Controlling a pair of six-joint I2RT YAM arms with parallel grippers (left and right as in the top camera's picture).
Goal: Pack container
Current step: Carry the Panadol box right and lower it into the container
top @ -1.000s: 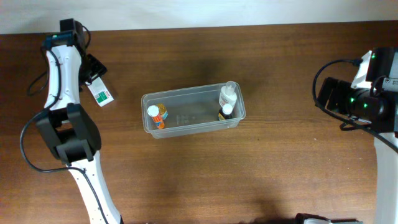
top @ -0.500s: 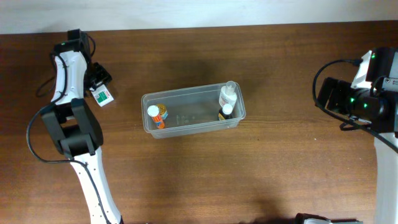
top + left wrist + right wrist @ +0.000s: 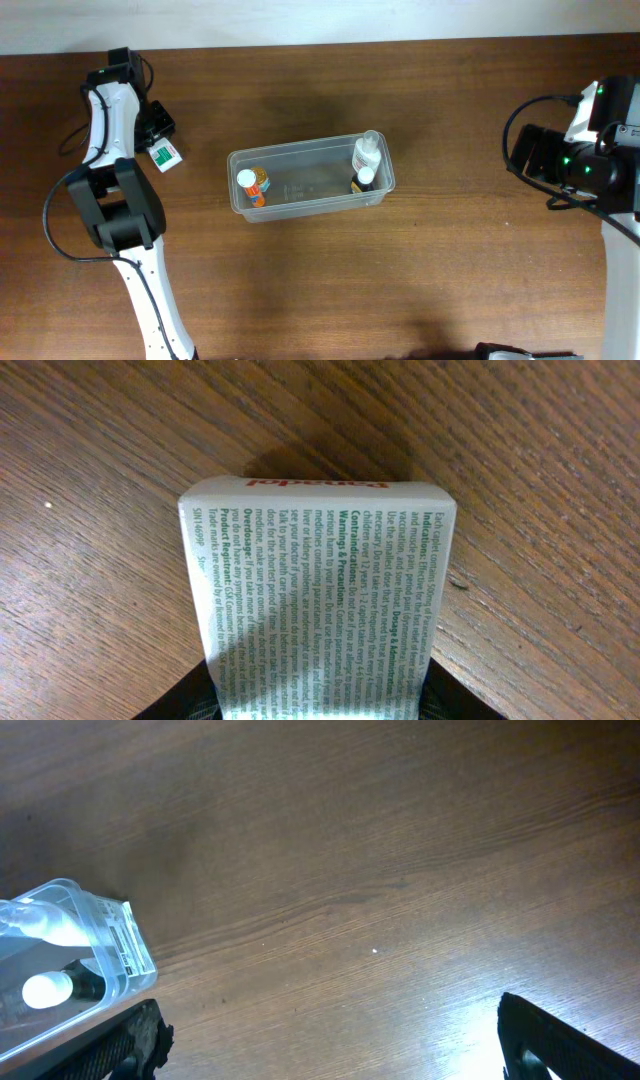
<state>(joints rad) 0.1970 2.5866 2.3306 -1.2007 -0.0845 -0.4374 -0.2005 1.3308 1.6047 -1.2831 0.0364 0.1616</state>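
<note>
The clear container [image 3: 311, 207] stands mid-table. Inside it are an orange bottle with a white cap [image 3: 251, 185] at its left end and two white-capped bottles [image 3: 365, 163] at its right end. The container's right end also shows in the right wrist view [image 3: 112, 952]. My left gripper [image 3: 157, 142] is at the far left of the table, shut on a small white box with green print [image 3: 318, 585], also seen from overhead [image 3: 165, 155]. The box fills the space between the fingers, just above the wood. My right gripper [image 3: 325, 1040] is open and empty, right of the container.
The wooden table [image 3: 450, 270] spreads around the container. Cables [image 3: 60, 140] trail by the left arm at the far left edge. The right arm's body [image 3: 585, 160] sits at the right edge.
The left arm came down to the box and its gripper closed on it, shifting only slightly sideways. The right arm and the container have not moved.
</note>
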